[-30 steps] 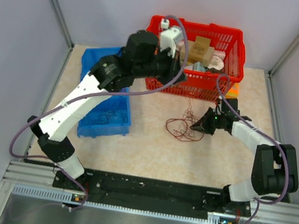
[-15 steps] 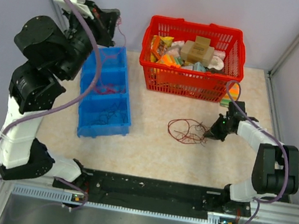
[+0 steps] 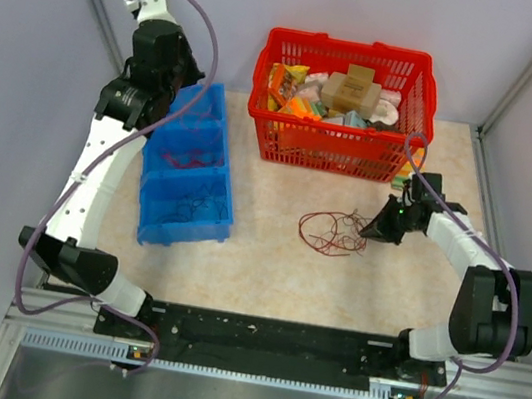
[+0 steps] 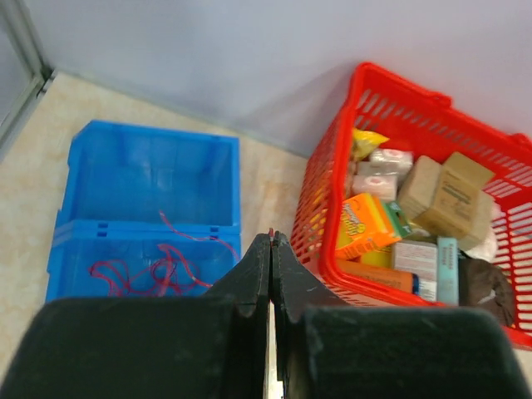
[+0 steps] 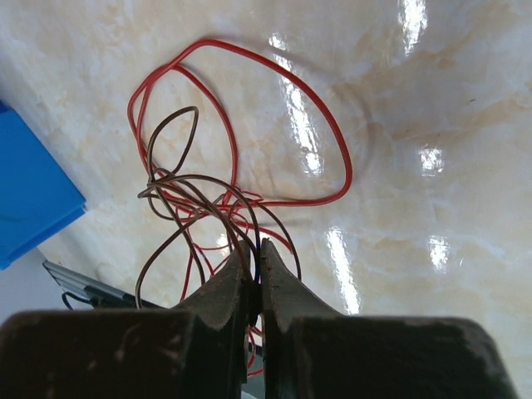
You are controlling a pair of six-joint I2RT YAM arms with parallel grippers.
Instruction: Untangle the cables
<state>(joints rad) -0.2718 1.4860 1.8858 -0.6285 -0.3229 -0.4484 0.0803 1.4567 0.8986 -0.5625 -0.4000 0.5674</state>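
Observation:
The cables point(image 3: 330, 232) lie as a loose bundle of thin red and dark-red loops on the table right of centre; the right wrist view shows the cables point(image 5: 218, 193) spread in front of the fingers. My right gripper point(image 3: 379, 229) sits at the bundle's right edge. Up close, the right gripper point(image 5: 257, 248) is shut on dark strands of it. My left gripper point(image 3: 186, 78) hangs over the far end of the blue bin. The left gripper point(image 4: 271, 235) is shut, with a sliver of red cable at its tips. More red cables point(image 4: 154, 271) lie in the bin.
A blue three-part bin point(image 3: 226, 216) stands left of centre, with red strands in its middle part and dark ones in its near part. A red basket point(image 3: 333, 157) full of packets stands at the back. The same basket point(image 4: 326, 218) fills the right of the left wrist view.
My left arm swung from over the red basket to the left, rose high, then came down over the blue bin's far end. My right gripper shifted slightly right with the bundle.

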